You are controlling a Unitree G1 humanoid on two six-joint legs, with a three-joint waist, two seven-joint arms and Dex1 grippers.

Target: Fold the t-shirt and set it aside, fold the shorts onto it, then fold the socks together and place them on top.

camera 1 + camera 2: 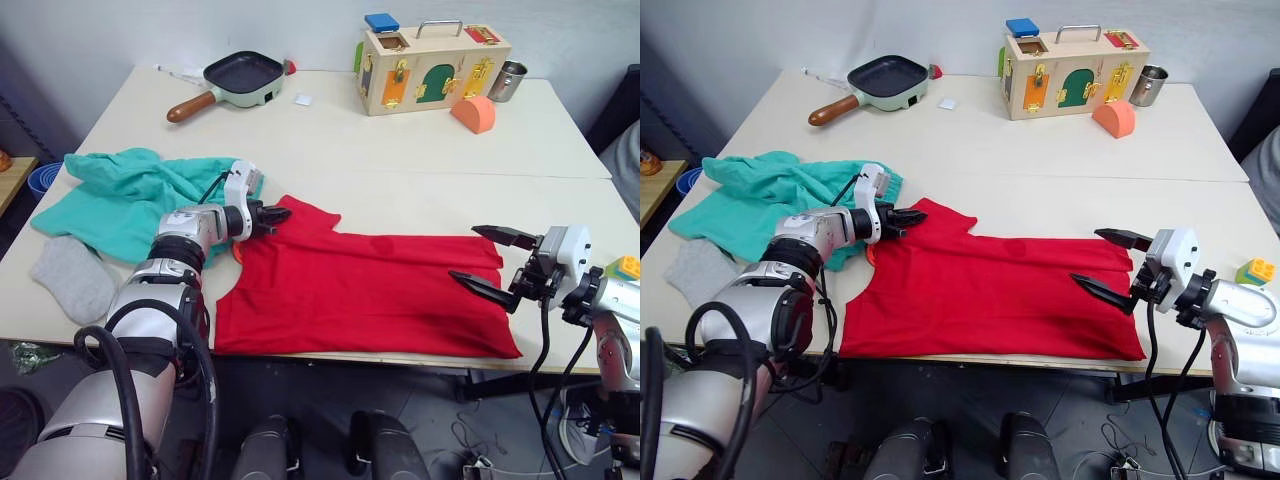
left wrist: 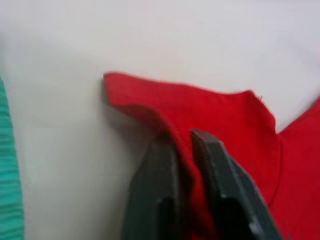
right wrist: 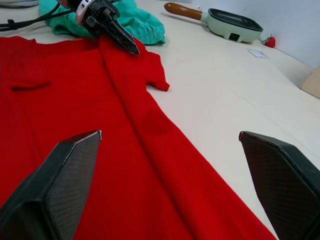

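Observation:
The red t-shirt point(image 1: 370, 290) lies spread flat along the table's front edge, its length running left to right. My left gripper point(image 1: 278, 214) is at its far left sleeve, shut on a fold of the red cloth point(image 2: 182, 136). Over the shirt's right end my right gripper point(image 1: 490, 258) is open, its fingers wide apart with nothing between them point(image 3: 170, 134). The teal shorts point(image 1: 120, 195) lie crumpled at the left, just behind my left arm. A grey sock point(image 1: 72, 275) rests flat near the front left corner.
At the back stand a frying pan point(image 1: 240, 78), a wooden lock box point(image 1: 430, 65), a metal cup point(image 1: 508, 80) and an orange block point(image 1: 473, 113). A small white piece point(image 1: 302, 99) lies near the pan. The table edge point(image 1: 380, 358) runs just under the shirt.

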